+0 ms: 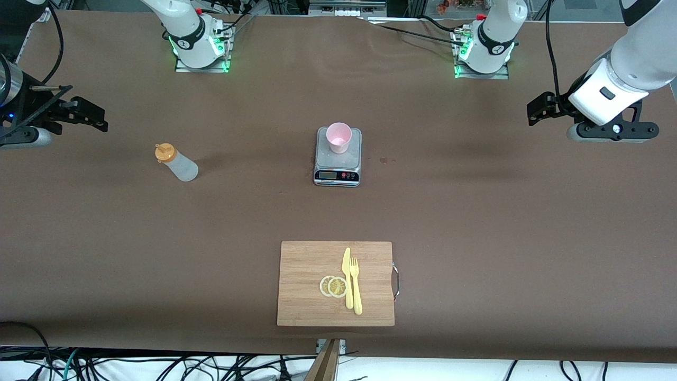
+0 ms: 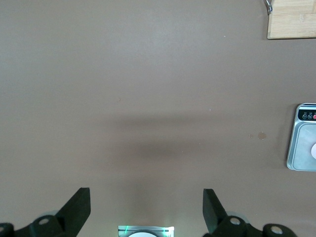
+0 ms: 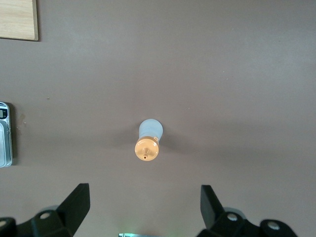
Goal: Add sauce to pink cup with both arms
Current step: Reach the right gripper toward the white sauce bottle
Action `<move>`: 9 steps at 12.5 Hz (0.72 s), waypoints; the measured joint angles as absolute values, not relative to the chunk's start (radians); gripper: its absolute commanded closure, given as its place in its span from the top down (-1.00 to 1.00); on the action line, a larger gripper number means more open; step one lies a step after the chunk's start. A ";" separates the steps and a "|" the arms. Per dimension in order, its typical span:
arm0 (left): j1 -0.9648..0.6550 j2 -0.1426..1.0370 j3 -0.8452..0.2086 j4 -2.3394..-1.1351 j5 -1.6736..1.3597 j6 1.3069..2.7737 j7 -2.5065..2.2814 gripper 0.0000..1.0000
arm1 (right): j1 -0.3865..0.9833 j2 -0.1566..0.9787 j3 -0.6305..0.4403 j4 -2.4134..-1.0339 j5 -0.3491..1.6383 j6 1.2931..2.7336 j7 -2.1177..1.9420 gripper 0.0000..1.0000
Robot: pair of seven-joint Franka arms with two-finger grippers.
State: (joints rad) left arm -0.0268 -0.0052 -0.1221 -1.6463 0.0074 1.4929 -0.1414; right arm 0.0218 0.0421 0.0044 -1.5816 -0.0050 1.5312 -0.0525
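- sauce bottle upright on the brown table, toward the right arm's end, orange cap on top; well apart from everything else, bare table all round it.
- pink cup upright on the platform of a small scale mid-table, set toward the edge of the platform farther from the front camera; the scale's display and buttons face that camera.
- small dark spot on the table just beside the scale, on the left arm's side.
- bamboo cutting board nearer to the front camera than the scale; two lemon slices, a yellow knife and a yellow fork lie on it. Not between bottle and cup.
- right gripper in the air over the right arm's end of the table, fingers spread wide, holding nothing, touching nothing.
- right wrist view: bottle seen from above, cap centred between the open fingers but well below them, no contact.
- left gripper in the air over the left arm's end, fingers spread wide, empty; only bare table under it, scale edge and board corner off to one side.
- nothing blocks either gripper's way to bottle or cup.
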 measured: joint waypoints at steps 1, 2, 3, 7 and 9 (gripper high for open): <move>-0.027 -0.005 -0.122 -1.646 0.007 1.493 -0.141 1.00 | 0.022 0.042 0.004 -1.582 -0.005 1.531 -0.053 0.98; -0.027 -0.005 -0.122 -1.646 0.007 1.493 -0.141 1.00 | 0.022 0.043 0.004 -1.582 -0.005 1.530 -0.054 0.98; -0.027 -0.005 -0.122 -1.646 0.007 1.493 -0.141 1.00 | 0.024 0.046 0.005 -1.585 -0.005 1.526 -0.056 0.98; -0.027 -0.005 -0.123 -1.646 0.007 1.493 -0.141 1.00 | 0.028 0.077 -0.001 -1.588 -0.005 1.473 -0.377 0.98; -0.027 -0.005 -0.123 -1.646 0.007 1.493 -0.141 1.00 | 0.028 0.077 -0.016 -1.588 -0.001 1.465 -0.563 0.98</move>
State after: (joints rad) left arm -0.0275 -0.0052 -0.1230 -1.6464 0.0074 1.4929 -0.1414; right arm 0.0276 0.0774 -0.0162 -1.5879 -0.0010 1.4652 -0.5627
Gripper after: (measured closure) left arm 0.000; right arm 0.004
